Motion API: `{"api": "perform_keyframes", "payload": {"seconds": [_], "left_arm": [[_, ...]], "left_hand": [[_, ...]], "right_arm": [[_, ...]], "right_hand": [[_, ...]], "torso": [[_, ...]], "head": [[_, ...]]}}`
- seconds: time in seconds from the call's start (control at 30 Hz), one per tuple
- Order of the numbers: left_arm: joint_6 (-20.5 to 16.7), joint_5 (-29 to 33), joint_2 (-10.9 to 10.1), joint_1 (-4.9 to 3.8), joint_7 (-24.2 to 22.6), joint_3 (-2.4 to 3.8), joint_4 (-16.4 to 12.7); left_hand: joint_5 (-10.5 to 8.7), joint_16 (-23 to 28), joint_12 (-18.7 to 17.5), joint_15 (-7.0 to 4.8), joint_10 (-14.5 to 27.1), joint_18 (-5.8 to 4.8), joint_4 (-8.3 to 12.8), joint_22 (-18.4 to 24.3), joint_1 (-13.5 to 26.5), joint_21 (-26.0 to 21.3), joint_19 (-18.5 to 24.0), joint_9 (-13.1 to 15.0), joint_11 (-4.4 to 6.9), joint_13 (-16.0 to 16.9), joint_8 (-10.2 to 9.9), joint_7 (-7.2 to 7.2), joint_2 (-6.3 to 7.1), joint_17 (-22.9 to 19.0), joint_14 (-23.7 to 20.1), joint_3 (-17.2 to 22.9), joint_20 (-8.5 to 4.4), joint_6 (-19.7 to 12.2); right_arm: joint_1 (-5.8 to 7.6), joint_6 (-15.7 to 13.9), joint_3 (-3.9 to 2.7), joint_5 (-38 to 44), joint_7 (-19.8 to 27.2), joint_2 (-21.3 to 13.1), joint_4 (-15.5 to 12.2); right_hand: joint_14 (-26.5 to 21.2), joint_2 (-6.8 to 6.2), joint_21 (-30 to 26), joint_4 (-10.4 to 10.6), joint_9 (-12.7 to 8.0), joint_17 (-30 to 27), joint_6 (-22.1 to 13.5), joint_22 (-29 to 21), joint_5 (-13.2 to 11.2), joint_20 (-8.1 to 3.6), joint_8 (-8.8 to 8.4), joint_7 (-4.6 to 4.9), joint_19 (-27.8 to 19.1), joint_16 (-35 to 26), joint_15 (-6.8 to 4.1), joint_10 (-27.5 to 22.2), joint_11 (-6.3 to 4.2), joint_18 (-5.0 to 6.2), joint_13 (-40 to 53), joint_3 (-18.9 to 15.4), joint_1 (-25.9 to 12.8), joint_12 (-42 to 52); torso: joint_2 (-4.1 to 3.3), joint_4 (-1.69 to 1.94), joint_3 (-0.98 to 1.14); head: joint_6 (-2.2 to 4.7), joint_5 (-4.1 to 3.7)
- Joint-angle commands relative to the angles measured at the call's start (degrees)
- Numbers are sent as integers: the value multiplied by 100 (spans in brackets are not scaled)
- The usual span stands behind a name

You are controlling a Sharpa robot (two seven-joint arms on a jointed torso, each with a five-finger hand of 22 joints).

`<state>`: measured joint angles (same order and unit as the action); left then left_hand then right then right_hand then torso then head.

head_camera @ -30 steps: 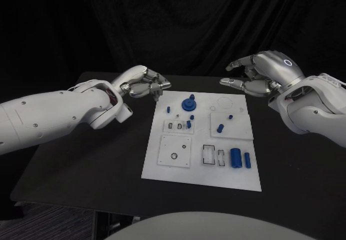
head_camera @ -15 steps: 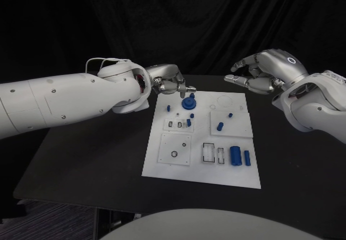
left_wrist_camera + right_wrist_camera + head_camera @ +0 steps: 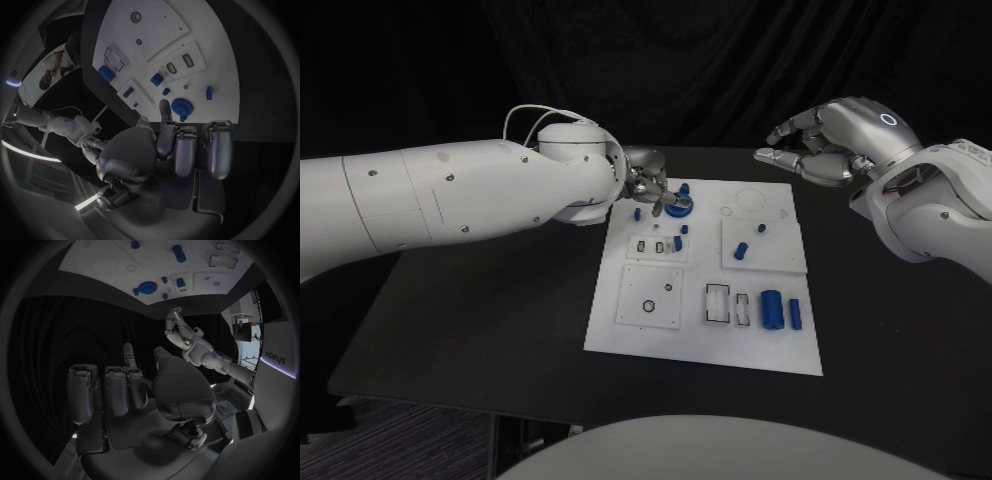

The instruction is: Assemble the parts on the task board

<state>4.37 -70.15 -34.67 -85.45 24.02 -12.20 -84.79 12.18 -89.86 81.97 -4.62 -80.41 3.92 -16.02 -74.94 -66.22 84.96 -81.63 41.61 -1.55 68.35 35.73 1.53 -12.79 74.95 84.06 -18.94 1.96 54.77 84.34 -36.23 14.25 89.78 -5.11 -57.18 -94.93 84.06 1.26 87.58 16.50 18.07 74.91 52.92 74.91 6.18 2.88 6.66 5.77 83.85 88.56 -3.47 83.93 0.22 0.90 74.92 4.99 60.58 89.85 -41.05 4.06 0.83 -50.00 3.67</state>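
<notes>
The white task board (image 3: 733, 345) lies in the middle of the black table. A round blue part (image 3: 678, 209) with a peg on top stands near the board's far edge. My left hand (image 3: 651, 189) hangs well above it, fingers bunched together and tips pointing down at its rim; I see nothing held. The left wrist view shows one fingertip (image 3: 164, 106) still short of the round part (image 3: 183, 106). My right hand (image 3: 826, 150) hovers beyond the board's far right corner, fingers loosely curled and apart, holding nothing. Small blue pegs (image 3: 678, 243) and two blue cylinders (image 3: 770, 312) are on the board.
The board carries raised white plates with slots and holes (image 3: 651, 300) on its near left. Bare black table (image 3: 488, 320) lies to both sides of the board. My left forearm (image 3: 459, 205) spans the table's left side at height.
My left hand has moved right from the board's far left corner over the board's far edge, down toward the round blue part. The right hand has barely shifted.
</notes>
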Motion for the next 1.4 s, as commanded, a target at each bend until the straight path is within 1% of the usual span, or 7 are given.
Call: {"api": "perform_keyframes", "payload": {"seconds": [0.03,0.2,0.43,0.77,1.0,1.17,1.4], "left_arm": [[246,-64,54,-18,328,6,17],[215,-64,142,-10,341,5,26],[270,-64,269,26,370,5,24],[226,-64,313,85,528,4,-7],[252,-64,338,170,589,4,1],[333,-64,335,234,656,4,12],[312,-64,357,326,664,4,52]], "left_hand": [[-26,-14,803,-40,-959,-93,-21,-372,-27,-43,8,58,419,2165,11,-39,29,1505,594,16,-40,-17],[-64,-14,803,-44,-959,-96,-25,-381,-11,-44,-1,87,422,2165,-3,-42,31,1505,594,16,-45,-13],[-35,-14,803,-48,-959,-92,-2,-364,-44,-58,9,110,426,2165,-36,-49,24,1505,594,44,-51,-10],[-88,-14,803,-67,-959,-107,-20,-423,1,-38,-45,176,445,2165,-68,-72,31,1505,594,49,-68,89],[-54,-14,803,-81,-959,-110,17,-437,-33,-37,-62,233,463,2165,-77,-94,35,1505,594,86,-81,148],[-69,-14,803,-134,-959,-113,42,-453,-45,-46,-89,550,520,2165,40,-156,74,1505,594,145,-132,256],[-83,-14,803,-145,-959,-111,32,-444,-32,-55,-86,626,530,2165,36,-163,66,1505,594,162,-144,232]], "right_arm": [[-10,-111,-4,7,-44,-27,-14],[-9,-108,-5,7,-67,-57,-9],[-10,-138,-4,8,-66,-85,11],[-11,-313,-4,8,-14,-165,33],[-12,-391,-3,8,15,-172,64],[-12,-415,-3,8,31,-176,71],[-13,-435,-3,8,55,-179,67]], "right_hand": [[535,-2,36,-27,3,1217,44,1428,40,30,32,-2,510,23,34,607,38,-29,1508,4,50,15],[533,-3,32,-23,-3,1206,54,1426,95,29,22,-2,508,19,35,607,39,-28,1508,3,90,15],[531,1,26,-17,-17,1196,79,1424,251,30,1,-2,505,16,36,607,41,-26,1508,0,169,15],[530,-5,19,-18,-27,1190,87,1421,349,33,-17,1,501,14,40,607,46,-23,1508,-3,222,15],[527,-5,9,-16,-31,1177,95,1417,394,34,-23,1,496,9,42,607,50,-20,1508,-4,241,15],[527,-5,12,-15,-32,1179,99,1417,413,35,-24,1,497,10,44,607,52,-21,1508,-4,248,15],[527,-8,7,-19,-37,1176,99,1415,449,37,-33,4,494,9,47,607,56,-20,1508,-3,272,15]], "torso": [[-10,1,19],[-17,-16,39],[-19,-15,39],[-27,-13,47],[-40,-19,68],[-38,-14,68],[-38,-7,68]], "head": [[0,-25],[0,-17],[0,-10],[0,-102],[0,-106],[0,-119],[0,-111]]}}
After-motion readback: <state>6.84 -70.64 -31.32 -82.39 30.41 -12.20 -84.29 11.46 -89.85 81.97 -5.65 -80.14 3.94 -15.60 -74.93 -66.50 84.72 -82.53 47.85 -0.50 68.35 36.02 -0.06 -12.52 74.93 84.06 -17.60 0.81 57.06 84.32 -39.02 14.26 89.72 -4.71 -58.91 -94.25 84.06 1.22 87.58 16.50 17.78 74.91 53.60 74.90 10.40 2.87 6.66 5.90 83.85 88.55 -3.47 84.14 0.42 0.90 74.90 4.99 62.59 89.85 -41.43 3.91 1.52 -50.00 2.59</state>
